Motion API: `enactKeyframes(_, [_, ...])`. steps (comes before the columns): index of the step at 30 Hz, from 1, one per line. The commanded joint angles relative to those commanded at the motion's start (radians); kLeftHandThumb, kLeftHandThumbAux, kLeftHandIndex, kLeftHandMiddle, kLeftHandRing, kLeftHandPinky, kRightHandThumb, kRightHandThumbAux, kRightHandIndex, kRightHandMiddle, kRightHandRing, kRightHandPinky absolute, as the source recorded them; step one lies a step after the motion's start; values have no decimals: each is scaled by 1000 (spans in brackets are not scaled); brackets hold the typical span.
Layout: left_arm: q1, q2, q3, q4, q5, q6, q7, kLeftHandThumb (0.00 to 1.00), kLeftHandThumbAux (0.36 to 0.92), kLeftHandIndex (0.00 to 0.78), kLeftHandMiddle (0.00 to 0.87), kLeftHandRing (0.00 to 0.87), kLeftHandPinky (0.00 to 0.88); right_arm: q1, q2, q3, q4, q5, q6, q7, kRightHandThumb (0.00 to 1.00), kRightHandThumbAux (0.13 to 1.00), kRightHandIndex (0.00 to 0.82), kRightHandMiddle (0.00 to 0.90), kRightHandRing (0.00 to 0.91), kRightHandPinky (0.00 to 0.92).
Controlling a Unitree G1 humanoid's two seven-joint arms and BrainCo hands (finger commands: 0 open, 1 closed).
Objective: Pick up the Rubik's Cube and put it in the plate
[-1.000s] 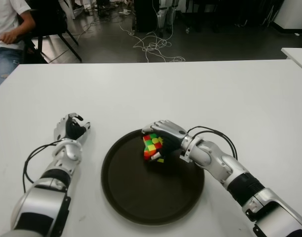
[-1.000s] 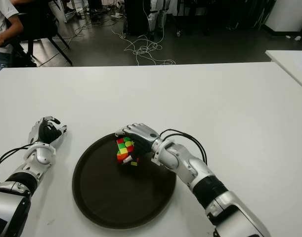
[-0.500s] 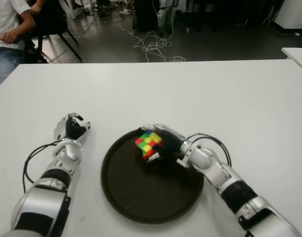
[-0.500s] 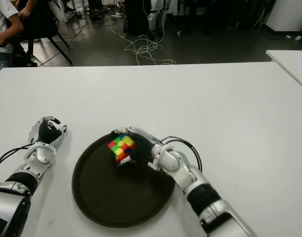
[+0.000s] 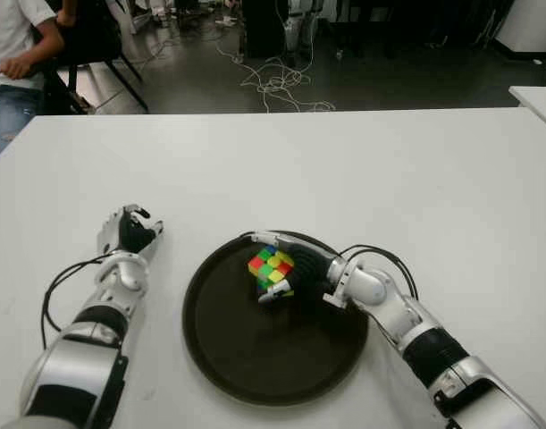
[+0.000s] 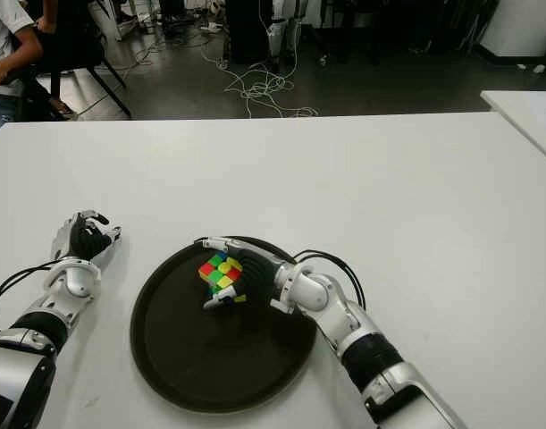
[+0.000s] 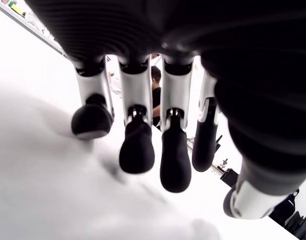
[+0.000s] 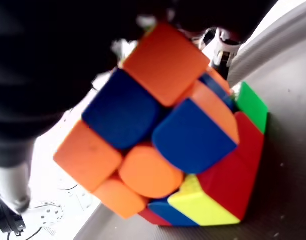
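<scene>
The right hand [image 5: 295, 273] has its fingers loosely around the cube [image 5: 271, 268], which sits tilted inside the plate [image 5: 228, 357]. It should open fully and lift straight away; the left hand [image 5: 130, 234] rests open, empty.

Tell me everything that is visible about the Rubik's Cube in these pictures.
The Rubik's Cube is a glossy plastic puzzle with rounded tiles in red, green, yellow, orange and blue. Its layers look scrambled and slightly twisted. It sits tilted, on an edge or corner, inside the dark round plate, near the plate's far rim. The right hand is wrapped around it, fingers on its far and right sides, the thumb below.
</scene>
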Motion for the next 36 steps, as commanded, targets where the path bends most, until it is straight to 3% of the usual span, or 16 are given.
enactKeyframes(4, [2,0,-2,-1,2,-2,7,681,713,427,729,764,763,-1,-3,-1,-3,-10,1,-8,0,552,0,0,0,0])
enactKeyframes(8, [1,0,-6,-1,7,-1,15,680,714,426,692,726,706,-1,-4,-2,-4,-22,5,-15,0,557,0,0,0,0])
enactKeyframes(26, [-1,-2,0,0,-2,-7,9,680,714,426,709,745,745,-6,-3,-16,21,-39,20,-37,0,580,0,0,0,0])
enactKeyframes(34, [0,-2,2,1,-3,-9,8,681,713,426,711,745,736,-15,-10,-48,27,-15,-1,-58,0,583,0,0,0,0])
enactKeyframes(36, [0,-2,3,1,-4,-10,8,682,713,427,715,747,737,-10,-12,-79,33,13,-44,-75,0,583,0,0,0,0])
